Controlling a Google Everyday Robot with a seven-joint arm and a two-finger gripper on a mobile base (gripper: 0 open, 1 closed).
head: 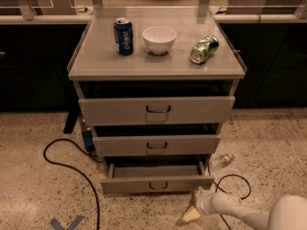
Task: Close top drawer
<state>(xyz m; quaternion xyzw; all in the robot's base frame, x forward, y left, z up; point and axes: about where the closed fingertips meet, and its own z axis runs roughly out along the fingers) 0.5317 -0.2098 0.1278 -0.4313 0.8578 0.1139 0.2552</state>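
The grey metal cabinet (156, 66) has three drawers, all pulled out somewhat. The top drawer (129, 184) of the task is the lowest one. It has a low plain front and a small dark wire handle (158, 186), and its long flat tray (156, 170) sticks out furthest. The middle drawer (124, 146) and the tall uppermost drawer (115, 111) stand above it. My gripper (194, 206) is low over the floor, just in front of and below the right corner of the lowest drawer's front, touching it and pushing it in. My white arm (249, 214) comes in from the bottom right.
On the cabinet top stand a blue soda can (123, 36) and a white bowl (159, 39), with a green can (204, 49) lying on its side. A black cable (72, 166) loops over the floor at the left. A plastic bottle (221, 161) lies right of the cabinet. Dark counters stand behind.
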